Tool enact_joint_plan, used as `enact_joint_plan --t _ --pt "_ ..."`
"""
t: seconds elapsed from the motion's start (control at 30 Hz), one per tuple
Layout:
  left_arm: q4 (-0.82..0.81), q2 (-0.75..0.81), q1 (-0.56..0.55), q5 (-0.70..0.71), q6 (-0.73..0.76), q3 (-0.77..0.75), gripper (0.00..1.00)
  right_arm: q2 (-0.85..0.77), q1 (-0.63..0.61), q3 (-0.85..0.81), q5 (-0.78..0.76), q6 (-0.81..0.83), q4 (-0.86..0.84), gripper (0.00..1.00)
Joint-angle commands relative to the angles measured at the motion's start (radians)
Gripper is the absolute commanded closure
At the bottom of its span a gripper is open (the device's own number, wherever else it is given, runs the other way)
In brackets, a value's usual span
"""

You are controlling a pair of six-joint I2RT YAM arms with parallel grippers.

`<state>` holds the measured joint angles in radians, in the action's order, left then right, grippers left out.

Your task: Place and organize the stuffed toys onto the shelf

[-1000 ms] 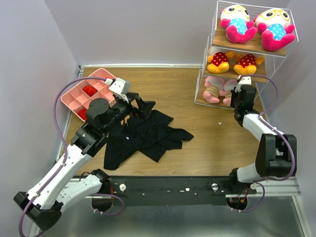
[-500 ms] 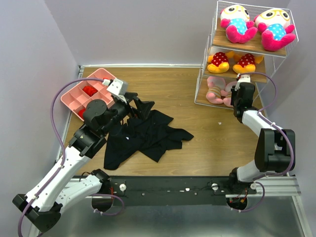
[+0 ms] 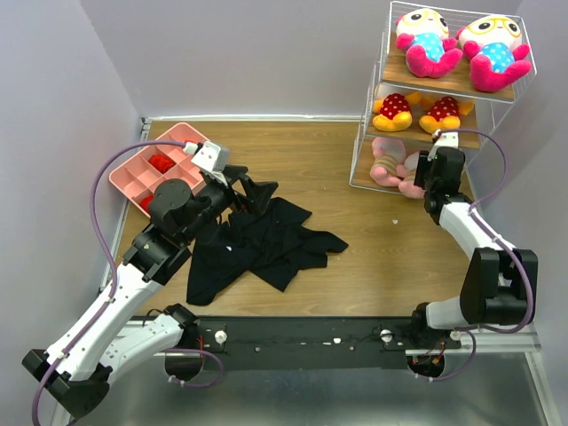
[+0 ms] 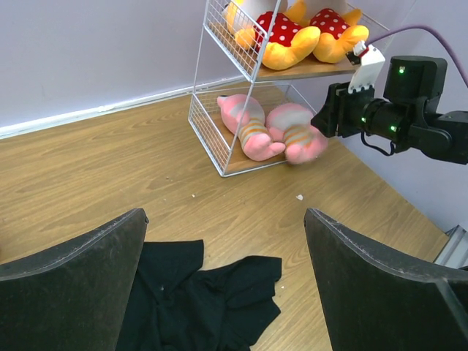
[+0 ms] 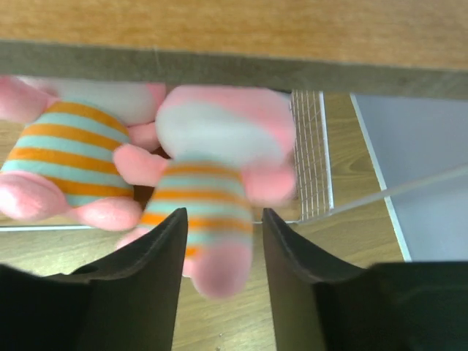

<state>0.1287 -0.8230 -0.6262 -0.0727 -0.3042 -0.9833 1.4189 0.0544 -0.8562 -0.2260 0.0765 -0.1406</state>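
The shelf (image 3: 448, 86) stands at the far right. Two blue-bodied dolls (image 3: 426, 40) lie on its top tier and two yellow-orange dolls (image 3: 393, 111) on the middle one. Two pale pink striped dolls lie on the bottom tier. The left one (image 5: 69, 161) lies inside. The right one (image 5: 212, 190) is blurred, with its legs hanging over the front edge. My right gripper (image 5: 223, 216) is open at that tier, its fingers either side of those legs. My left gripper (image 4: 223, 219) is open and empty above the black garment (image 3: 257, 244).
A pink compartment tray (image 3: 124, 177) with red pieces (image 3: 161, 162) sits at the far left, behind my left arm. The black garment is spread over the table's near middle. Walls stand close on the left, back and right.
My right gripper has risen slightly at the bottom tier. The right pink doll now sits lower at the shelf front and is blurred. My left arm has barely moved.
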Motion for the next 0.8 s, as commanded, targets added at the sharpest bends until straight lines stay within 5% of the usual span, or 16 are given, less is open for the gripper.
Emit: enact_joint_plan --t 0.0,0.27,0.6,0.77 --pt "-0.027 0.015 -0.004 -0.018 -0.004 0.012 0.01 -0.024 0.007 0.039 0.016 -0.049 0.053 0.44" --pt "-0.031 0.019 -0.004 -0.022 -0.007 0.012 0.01 -0.109 0.005 0.035 0.06 -0.223 0.186 0.4" --pt "-0.035 0.03 -0.004 -0.016 -0.003 0.018 0.01 -0.301 0.018 0.163 0.056 -0.996 0.387 0.41" --pt "-0.035 0.025 -0.004 -0.018 -0.004 0.02 0.01 -0.305 0.119 0.221 0.144 -1.118 0.337 0.5"
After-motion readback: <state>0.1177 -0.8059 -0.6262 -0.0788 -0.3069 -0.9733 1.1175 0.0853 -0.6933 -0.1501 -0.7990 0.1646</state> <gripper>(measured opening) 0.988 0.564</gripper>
